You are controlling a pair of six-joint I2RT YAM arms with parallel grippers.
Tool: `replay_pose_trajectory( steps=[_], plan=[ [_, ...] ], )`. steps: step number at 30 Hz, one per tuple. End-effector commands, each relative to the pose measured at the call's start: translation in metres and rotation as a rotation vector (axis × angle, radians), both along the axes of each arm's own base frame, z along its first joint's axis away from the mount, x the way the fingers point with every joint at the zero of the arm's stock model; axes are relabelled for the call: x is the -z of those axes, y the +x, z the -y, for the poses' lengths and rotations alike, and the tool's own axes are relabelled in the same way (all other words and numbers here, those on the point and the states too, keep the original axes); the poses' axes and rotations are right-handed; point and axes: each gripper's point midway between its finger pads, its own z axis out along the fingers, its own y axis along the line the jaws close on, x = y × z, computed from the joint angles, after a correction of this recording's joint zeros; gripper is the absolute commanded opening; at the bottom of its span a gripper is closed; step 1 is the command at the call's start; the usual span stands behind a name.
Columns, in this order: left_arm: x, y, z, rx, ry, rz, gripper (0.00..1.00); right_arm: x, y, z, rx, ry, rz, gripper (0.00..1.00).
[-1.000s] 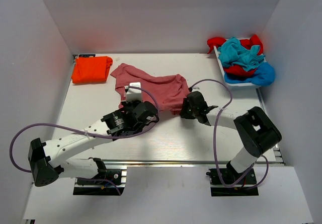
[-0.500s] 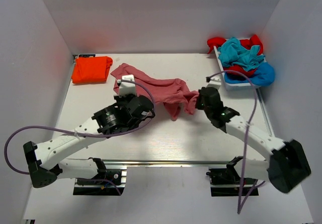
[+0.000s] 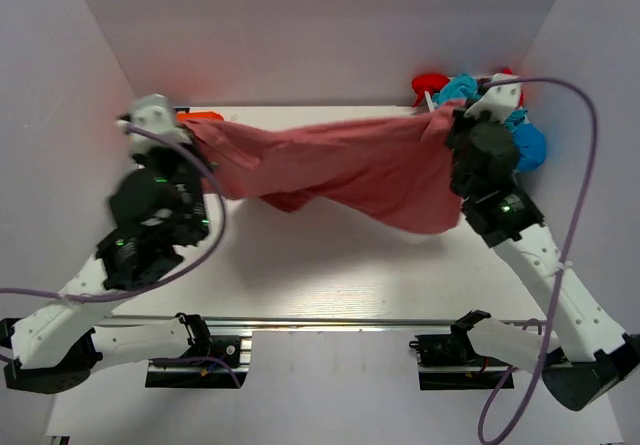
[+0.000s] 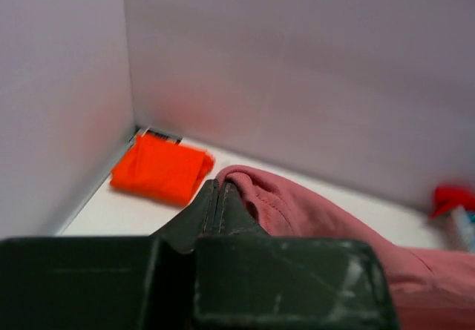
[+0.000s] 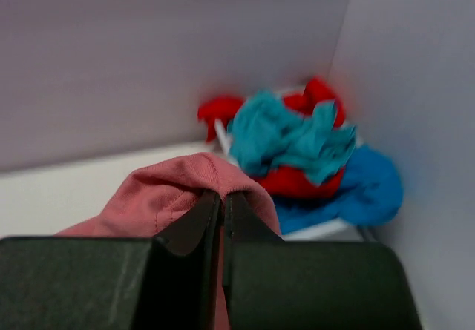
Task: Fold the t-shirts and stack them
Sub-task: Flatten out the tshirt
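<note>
— Where is the pink shirt [image 3: 350, 170]?
— Up in the air, stretched wide between the two grippers above the table [image 3: 330, 265]. Its middle and lower edge sag down.
— How does the left gripper [image 4: 217, 190] hold it?
— Its fingers are pressed together on a bunched fold at the shirt's left end, and the cloth runs off to the right from the tips. The orange shirt [image 4: 161, 168] lies folded in the far left corner, beyond the gripper and apart from it.
— And the right gripper [image 5: 221, 196]?
— It pinches the right end the same way, with cloth humped over the tips. The pile [image 5: 304, 148] of red, teal and blue shirts sits just beyond it, at the far right.
— Does the pink shirt touch the pile?
— I cannot tell; from above, its right end overlaps the pile's edge.
</note>
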Motion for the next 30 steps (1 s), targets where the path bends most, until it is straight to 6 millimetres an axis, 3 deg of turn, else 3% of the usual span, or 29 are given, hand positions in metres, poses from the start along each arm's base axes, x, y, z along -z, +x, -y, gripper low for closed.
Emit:
replay_pose_trajectory(
  steps=[1, 2, 3, 4, 5, 7, 8, 10, 11, 14, 16, 21, 29, 30],
  plan=[
    [-0.085, -0.029, -0.055, -0.02, -0.102, 0.159, 0.0, -0.121, -0.041, 0.05, 0.144, 0.006, 0.252, 0.0],
    [-0.097, -0.029, -0.054, 0.007, -0.09, 0.181, 0.0, -0.136, -0.046, 0.053, 0.143, 0.01, 0.289, 0.0],
    [-0.121, -0.037, -0.062, 0.055, -0.107, 0.238, 0.0, -0.147, -0.051, 0.055, 0.144, 0.011, 0.314, 0.0],
    [-0.129, -0.034, -0.054, 0.077, -0.089, 0.245, 0.0, -0.179, -0.067, 0.063, 0.142, 0.008, 0.374, 0.0],
    [-0.151, -0.042, -0.063, 0.099, -0.116, 0.288, 0.0, -0.189, -0.071, 0.063, 0.125, 0.003, 0.396, 0.0],
    [-0.171, -0.044, -0.051, 0.194, -0.066, 0.318, 0.0, -0.223, -0.09, 0.068, 0.095, -0.013, 0.469, 0.0],
    [-0.193, -0.047, -0.05, 0.222, -0.087, 0.352, 0.0, -0.24, -0.103, 0.075, 0.103, 0.0, 0.508, 0.0],
    [-0.21, -0.049, -0.043, 0.27, -0.071, 0.387, 0.0, -0.256, -0.112, 0.081, 0.108, -0.016, 0.528, 0.0],
    [-0.225, -0.056, -0.051, 0.276, -0.091, 0.428, 0.0, -0.265, -0.12, 0.085, 0.116, -0.02, 0.548, 0.0],
    [-0.243, -0.061, -0.034, 0.37, -0.066, 0.51, 0.0, -0.276, -0.13, 0.092, 0.131, -0.027, 0.579, 0.0],
    [-0.243, -0.06, -0.019, 0.416, -0.043, 0.522, 0.0, -0.278, -0.136, 0.093, 0.117, -0.031, 0.589, 0.0],
    [-0.248, -0.065, -0.015, 0.457, -0.043, 0.557, 0.0, -0.273, -0.145, 0.082, 0.008, -0.024, 0.584, 0.0],
    [-0.246, -0.061, -0.004, 0.469, -0.041, 0.555, 0.0, -0.266, -0.159, 0.084, -0.036, -0.005, 0.594, 0.0],
    [-0.247, -0.064, -0.01, 0.467, -0.049, 0.563, 0.0, -0.265, -0.161, 0.085, -0.037, -0.004, 0.595, 0.0]
  ],
)
